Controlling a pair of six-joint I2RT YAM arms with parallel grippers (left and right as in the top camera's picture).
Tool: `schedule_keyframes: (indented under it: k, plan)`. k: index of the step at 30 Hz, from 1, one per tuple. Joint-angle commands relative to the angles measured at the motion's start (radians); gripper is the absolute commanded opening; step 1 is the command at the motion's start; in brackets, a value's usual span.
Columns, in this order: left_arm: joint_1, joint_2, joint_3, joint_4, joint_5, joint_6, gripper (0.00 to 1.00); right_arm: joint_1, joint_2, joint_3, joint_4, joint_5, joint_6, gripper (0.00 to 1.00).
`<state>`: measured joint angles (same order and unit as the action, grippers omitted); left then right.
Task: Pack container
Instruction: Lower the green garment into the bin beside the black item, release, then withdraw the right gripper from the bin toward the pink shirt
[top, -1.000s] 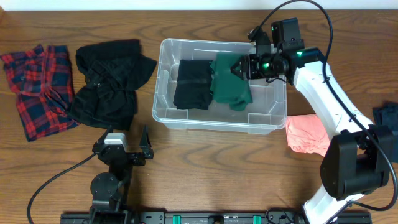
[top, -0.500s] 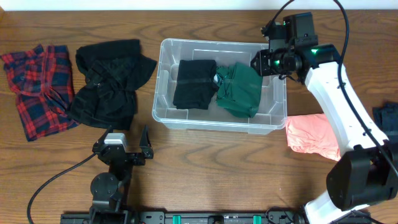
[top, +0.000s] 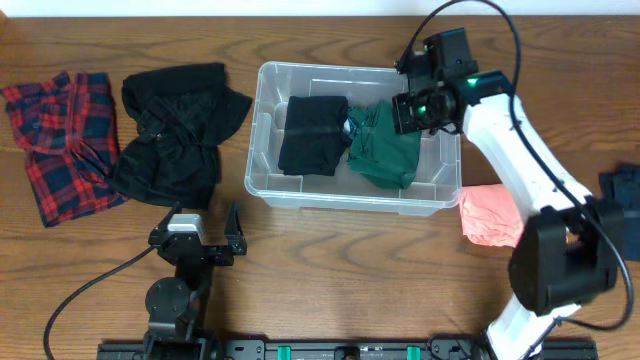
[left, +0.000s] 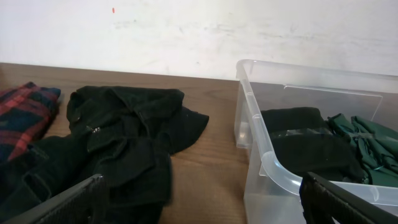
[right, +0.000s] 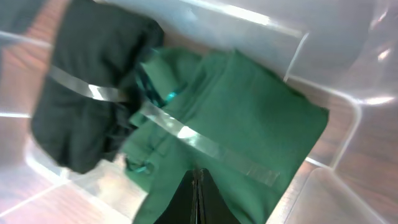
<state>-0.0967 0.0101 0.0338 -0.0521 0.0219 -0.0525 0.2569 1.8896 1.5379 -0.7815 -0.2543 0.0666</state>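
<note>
The large clear plastic rectangular container with rounded corners sits at the middle of the brown wooden table, its long side running left to right. Inside it, a folded black garment lies on the left and a folded dark green garment lies on the right, the two touching along their inner edges. The right gripper hangs over the far right part of the container, above the green garment. Its white arm rises from a base at the near right, slopes toward the far left, and bends at the wrist so the tool points down and left into the bin. In the right wrist view its fingers are pressed together with only a thin seam between them, and nothing shows held there. A crumpled black garment lies just left of the container, and a red and navy plaid garment lies beyond it at the far left. A salmon pink cloth lies just right of the container, partly under the right arm, and a dark blue cloth lies at the right edge. The left gripper sits low at the near edge, folded back, aimed toward the far side with its fingers spread wide and empty.
</note>
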Motion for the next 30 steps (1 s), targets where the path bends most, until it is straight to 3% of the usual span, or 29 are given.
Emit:
schedule_keyframes:
  k: [1,11,22,24,27,30]
  plan:
    - [-0.005,-0.005,-0.03,-0.019,-0.015,-0.002,0.98,0.019,0.063,0.012,-0.002,0.011,-0.038,0.01]
    - [-0.005,-0.005,-0.03,-0.019,-0.015,-0.002,0.98,0.059,0.187,0.012,0.008,0.039,-0.083,0.01]
    - [-0.005,-0.005,-0.03,-0.019,-0.015,-0.002,0.98,0.051,0.125,0.089,-0.054,0.116,-0.079,0.01]
    - [-0.005,-0.005,-0.03,-0.019,-0.015,-0.002,0.98,0.044,0.082,0.139,-0.099,0.116,-0.079,0.1]
    - [-0.005,-0.005,-0.03,-0.019,-0.015,-0.002,0.98,0.027,0.003,0.213,-0.157,0.116,-0.071,0.46]
    - [-0.005,-0.005,-0.03,-0.019,-0.015,-0.002,0.98,0.001,-0.077,0.266,-0.211,0.116,-0.07,0.7]
